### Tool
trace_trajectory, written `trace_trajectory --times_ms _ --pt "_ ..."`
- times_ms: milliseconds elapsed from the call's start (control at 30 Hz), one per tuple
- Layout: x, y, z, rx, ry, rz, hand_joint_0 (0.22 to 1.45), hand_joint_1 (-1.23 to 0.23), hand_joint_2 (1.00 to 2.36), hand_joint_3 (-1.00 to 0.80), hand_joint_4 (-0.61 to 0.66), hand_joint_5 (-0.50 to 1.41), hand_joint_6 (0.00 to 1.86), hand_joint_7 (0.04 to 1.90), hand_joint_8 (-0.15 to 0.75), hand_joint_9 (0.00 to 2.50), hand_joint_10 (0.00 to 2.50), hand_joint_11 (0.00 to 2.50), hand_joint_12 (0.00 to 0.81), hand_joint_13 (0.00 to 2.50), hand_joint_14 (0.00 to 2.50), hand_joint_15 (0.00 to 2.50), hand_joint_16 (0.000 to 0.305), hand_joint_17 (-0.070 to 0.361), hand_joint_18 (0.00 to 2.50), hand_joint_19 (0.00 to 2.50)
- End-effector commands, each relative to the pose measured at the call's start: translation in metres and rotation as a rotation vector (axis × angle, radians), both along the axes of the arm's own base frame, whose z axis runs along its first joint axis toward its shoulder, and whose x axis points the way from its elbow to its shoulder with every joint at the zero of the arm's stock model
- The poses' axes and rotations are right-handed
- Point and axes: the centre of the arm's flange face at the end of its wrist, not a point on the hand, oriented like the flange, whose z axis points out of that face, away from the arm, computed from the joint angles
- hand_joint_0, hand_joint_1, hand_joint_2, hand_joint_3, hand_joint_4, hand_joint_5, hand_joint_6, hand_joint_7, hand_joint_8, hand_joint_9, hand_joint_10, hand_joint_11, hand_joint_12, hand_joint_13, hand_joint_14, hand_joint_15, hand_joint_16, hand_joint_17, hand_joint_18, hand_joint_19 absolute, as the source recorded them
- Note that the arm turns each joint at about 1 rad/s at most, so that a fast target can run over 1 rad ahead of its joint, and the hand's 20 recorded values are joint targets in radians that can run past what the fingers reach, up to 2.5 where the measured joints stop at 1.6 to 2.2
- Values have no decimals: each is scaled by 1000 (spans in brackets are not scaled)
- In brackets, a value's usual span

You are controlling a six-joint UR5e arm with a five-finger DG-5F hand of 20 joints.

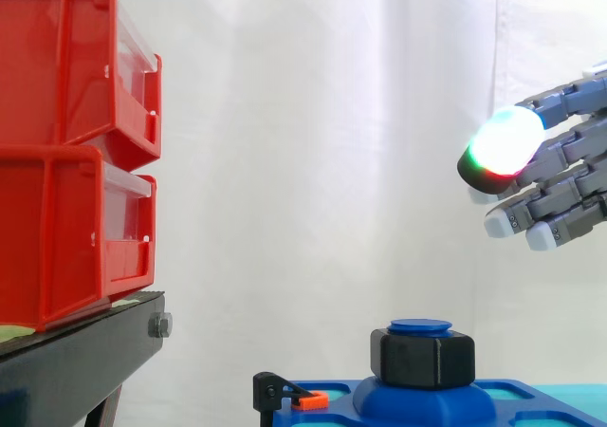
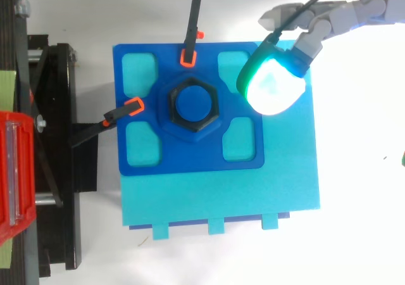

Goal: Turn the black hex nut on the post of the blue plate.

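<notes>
Black hex nut (image 1: 422,359) sits on the post (image 2: 193,103) at the blue plate's (image 2: 190,159) centre. Hand (image 1: 569,152) hovers above and right of it, fingers loosely extended, apparently holding nothing, clear of the nut.

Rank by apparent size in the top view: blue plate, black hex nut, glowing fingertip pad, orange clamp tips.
Largest: blue plate.
Black hex nut and glowing fingertip pad look alike; the pad is nearer the camera, so they are left unranked.
Smallest: orange clamp tips.

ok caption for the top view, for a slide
Open hand hovers over a corner of the blue plate, apart from the black nut on its post.
</notes>
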Motion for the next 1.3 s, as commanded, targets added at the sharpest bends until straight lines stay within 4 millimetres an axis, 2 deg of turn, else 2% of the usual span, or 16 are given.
trace_trajectory --times_ms 0,167,1267 --pt "0 0 0 0 0 0 423 -499 1000 -500 50 -272 500 508 43 0 0 0 260 0 0 13 41 92 0 134" --pt "0 0 0 0 -1 0 416 -473 1000 -500 54 -274 500 510 52 0 0 0 261 0 0 3 41 93 0 136" --pt "0 0 0 0 -1 0 445 -532 1000 -500 69 -231 500 500 68 0 0 0 263 0 0 0 42 94 0 107"
